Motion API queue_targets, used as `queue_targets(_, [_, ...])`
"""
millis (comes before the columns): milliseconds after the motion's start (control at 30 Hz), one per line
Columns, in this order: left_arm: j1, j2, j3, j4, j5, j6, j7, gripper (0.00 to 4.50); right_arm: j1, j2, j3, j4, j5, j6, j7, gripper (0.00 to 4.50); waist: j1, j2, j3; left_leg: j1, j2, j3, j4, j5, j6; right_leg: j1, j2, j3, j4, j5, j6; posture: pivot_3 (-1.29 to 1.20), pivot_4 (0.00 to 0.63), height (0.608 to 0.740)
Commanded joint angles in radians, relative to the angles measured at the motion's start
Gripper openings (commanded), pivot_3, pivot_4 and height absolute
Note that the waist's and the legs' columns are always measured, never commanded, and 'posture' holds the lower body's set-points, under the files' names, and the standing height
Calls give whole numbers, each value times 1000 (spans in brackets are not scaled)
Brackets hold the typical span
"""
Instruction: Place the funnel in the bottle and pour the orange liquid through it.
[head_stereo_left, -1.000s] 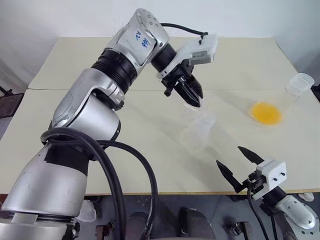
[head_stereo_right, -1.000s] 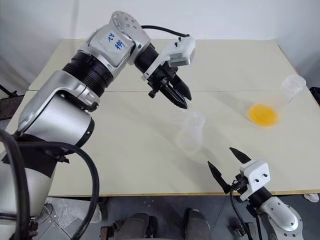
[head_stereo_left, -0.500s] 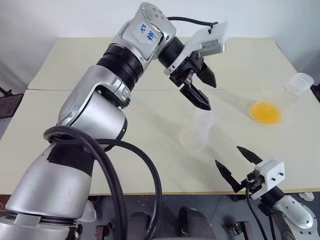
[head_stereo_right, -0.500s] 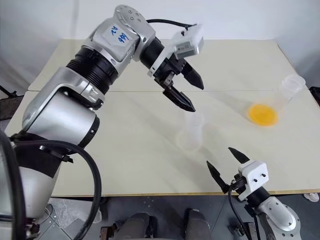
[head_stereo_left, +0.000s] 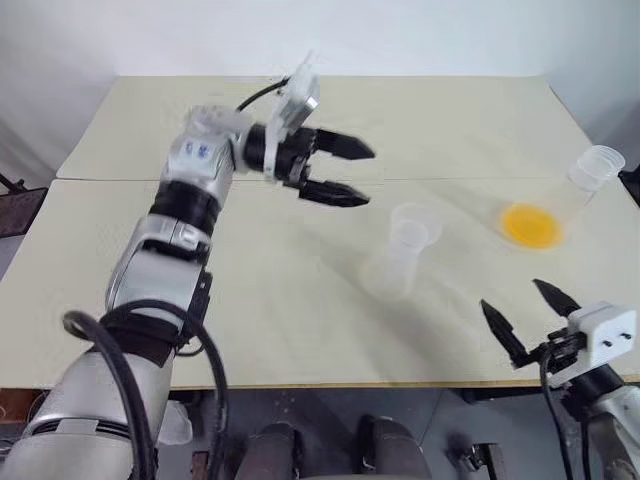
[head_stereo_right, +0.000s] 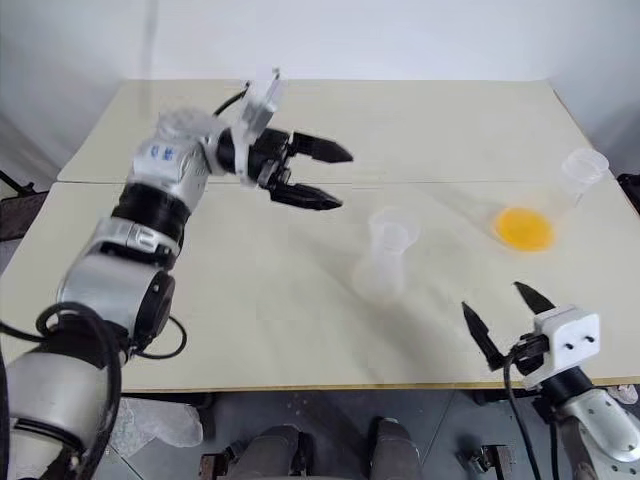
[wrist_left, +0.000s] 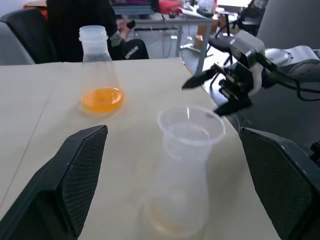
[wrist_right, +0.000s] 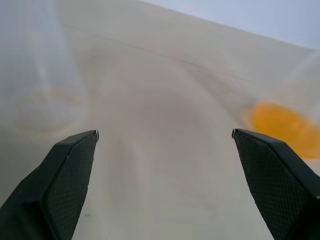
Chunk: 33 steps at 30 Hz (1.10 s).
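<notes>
jaws on the left gripper (head_stereo_left: 345, 172) stand wide apart and empty, raised above the pale cream desk (head_stereo_left: 130, 240) and pointing across it toward the middle. just right of them stands the clear, colourless conical plastic bottle (head_stereo_left: 398, 262), upright near the desk's centre, with the small clear plastic funnel (wrist_left: 190, 124) seated in its neck, its round rim a little wider than the neck. so the funnel step looks done, and pouring is next.

further right, near the desk's right edge, the second clear conical flask (head_stereo_left: 565, 200) holds the bright yellow-orange liquid (head_stereo_left: 531, 225) as a shallow pool in its base. at the near right corner the right gripper (head_stereo_left: 528, 315) has its jaws spread wide and empty too, well apart from that flask.

to pour well, the right jaws should close around the flask's narrow neck or upper cone, lift it level, bring its mouth right over the funnel's rim, and tilt slowly. the light empty bottle could tip if nudged, so the free left jaws might steady it.
</notes>
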Motion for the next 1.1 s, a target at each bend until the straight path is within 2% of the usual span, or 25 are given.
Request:
queue_targets(33, [96, 6, 55, -156, -26, -6, 22, 4479, -15, 2, -55, -55, 16, 41, -71, 4500, 1, 0, 0, 0, 0, -1, 0, 0, 0, 0, 0, 0, 0, 0, 0, 0, 150, 740])
queue_targets(233, [280, -25, 135, -245, -37, -110, 83, 4479, -5, 38, -71, -114, -27, 141, -206, 4500, 1, 1, 0, 0, -1, -2, 1, 0, 0, 0, -1, 0, 1, 0, 0, 0, 150, 740])
queue_targets(433, [412, -22, 120, -222, 9, -292, 28, 4479, 74, 86, -112, -218, -60, 198, -290, 4500, 2, 1, -1, 0, -2, -1, 1, 0, 0, 0, -1, 0, 2, 0, 0, 0, 150, 740])
queue_targets(700, [483, -25, 103, -293, 2, -240, 23, 4479, 120, 132, -193, -284, -51, 286, -369, 4500, 0, 1, -1, 0, -3, -1, 1, 0, 0, 0, -1, 2, 2, 0, 0, 0, 150, 740])
queue_targets(900, [541, -20, 115, -400, -29, -165, 48, 4479, 32, 75, -233, -229, -39, 354, -386, 4500, -3, 2, -1, 2, -3, 1, 1, 0, 1, 0, -1, 6, 2, 0, 0, 0, 150, 740])
queue_targets(1100, [622, -2, 144, -536, -73, -84, 108, 4479, -172, -52, -251, -21, -54, 389, -371, 4500, -2, 2, -2, 2, -3, 3, 1, 0, 2, 1, -2, 9, 1, 0, 0, 0, 150, 740])
